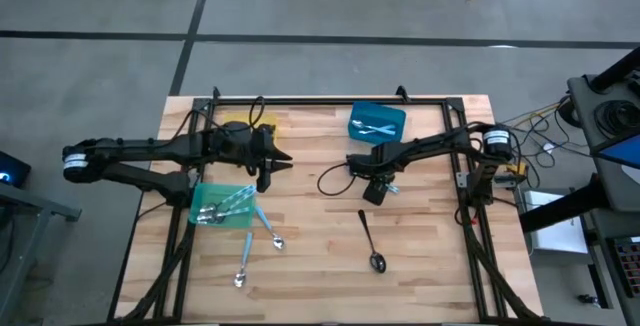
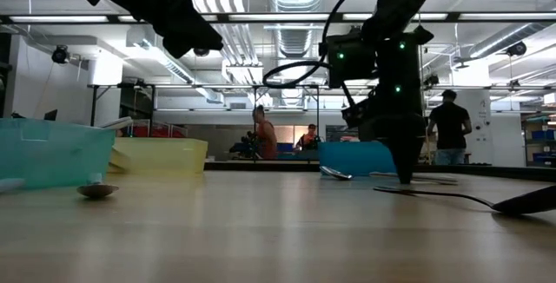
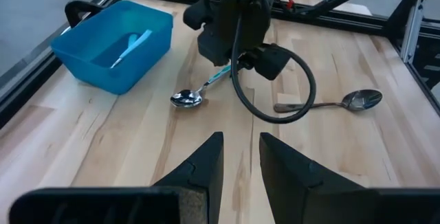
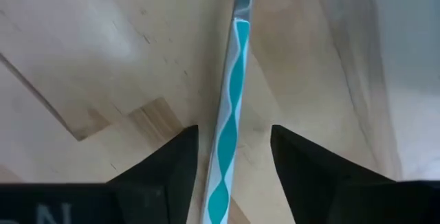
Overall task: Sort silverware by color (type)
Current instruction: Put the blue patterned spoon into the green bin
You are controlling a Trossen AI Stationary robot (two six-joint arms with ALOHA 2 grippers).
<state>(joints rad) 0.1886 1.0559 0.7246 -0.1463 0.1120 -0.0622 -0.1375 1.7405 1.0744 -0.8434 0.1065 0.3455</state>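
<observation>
A spoon with a blue-and-white handle (image 4: 232, 80) lies flat on the table near its middle; its bowl (image 3: 187, 99) points toward the left arm. My right gripper (image 4: 234, 138) points down over the handle, open, with one finger on either side and a gap to each. My left gripper (image 3: 240, 159) hovers above the table left of centre, its fingers a little apart with nothing between them. Two blue-handled utensils lie in the blue bin (image 1: 378, 123). Silver spoons fill the green bin (image 1: 222, 206). A dark spoon (image 1: 370, 241) lies toward the near edge.
A yellow bin (image 1: 245, 126) sits at the far left, partly under the left arm. Two more blue-handled spoons (image 1: 268, 228) lie on the table near the green bin. A black cable loops off the right arm (image 3: 275, 93). Black frame rails border the table.
</observation>
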